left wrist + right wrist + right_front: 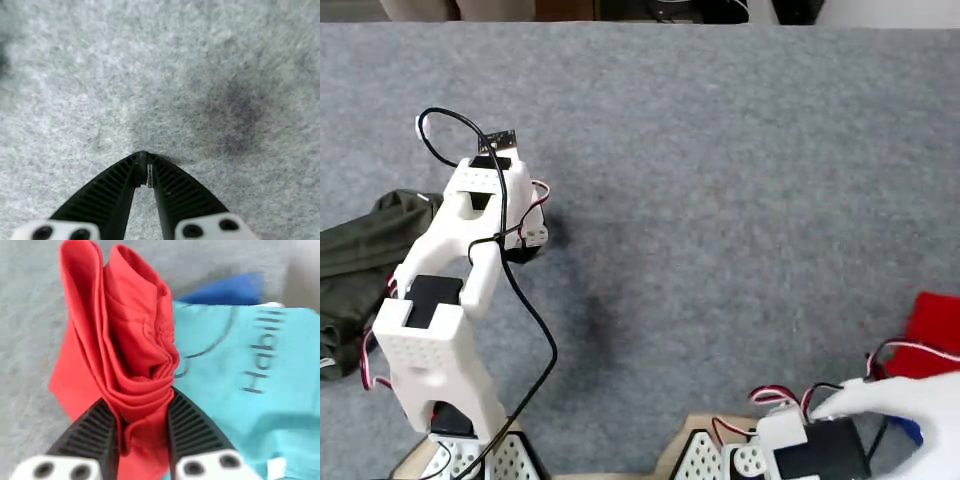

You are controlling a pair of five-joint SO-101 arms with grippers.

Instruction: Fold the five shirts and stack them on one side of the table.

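One red shirt (125, 340) in right fingers (95, 435) | left fingers (110, 190) together | teal shirt (240, 405) lettered

A grey felt covering (750, 180) spreads across nearly the whole high view, its nap mottled and fuzzy. A soft dark shadow (588, 325) lies on it, left of centre. Along the frame's top edge, beyond the covering's far border, runs a narrow strip of room (650, 9), its pale and dark shapes too cropped to identify.
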